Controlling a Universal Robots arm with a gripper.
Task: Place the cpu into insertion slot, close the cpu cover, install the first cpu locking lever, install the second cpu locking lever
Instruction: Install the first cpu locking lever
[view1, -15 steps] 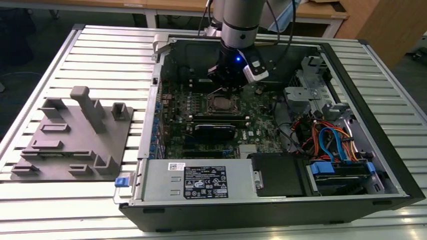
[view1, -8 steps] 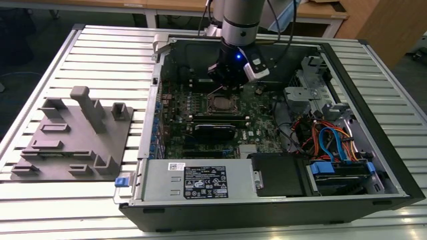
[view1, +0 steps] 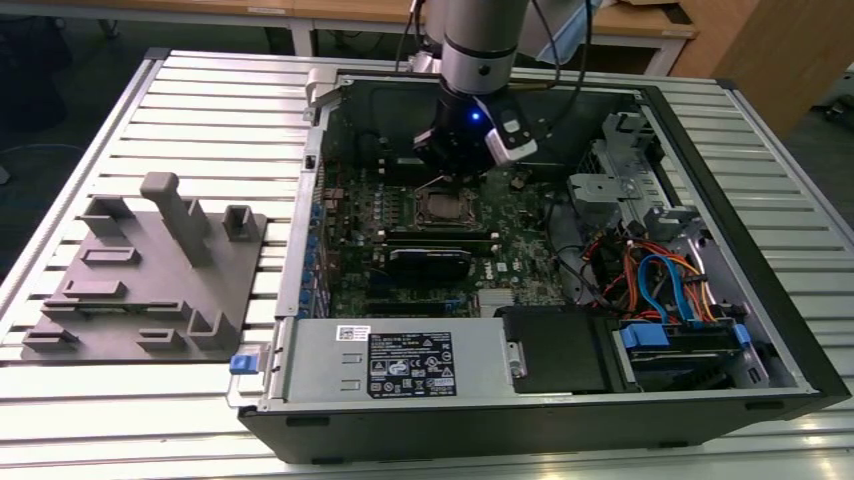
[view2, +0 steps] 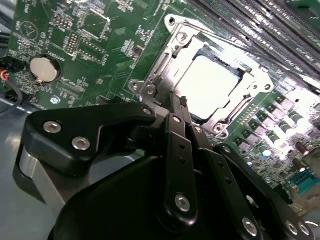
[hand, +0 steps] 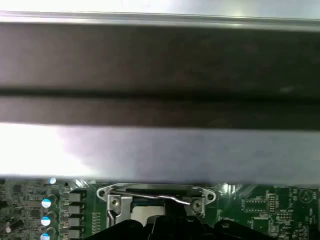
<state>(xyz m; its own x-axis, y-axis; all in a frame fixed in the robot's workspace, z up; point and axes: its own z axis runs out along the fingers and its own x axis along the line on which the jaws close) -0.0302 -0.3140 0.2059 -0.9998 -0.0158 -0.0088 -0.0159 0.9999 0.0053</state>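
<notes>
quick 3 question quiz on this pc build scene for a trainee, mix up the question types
1. True or false: the cpu already lies in the insertion slot with the cpu cover down over it.
2. Multiple choice: the gripper is nearest to: A) the coin cell; B) the edge of the cpu cover; C) the blue cables.
3. Fill in: in the exterior view, the grey fixture plate lies on the table to the case's ____.

Key: 1 true; 2 B; 3 the exterior view's left.
</notes>
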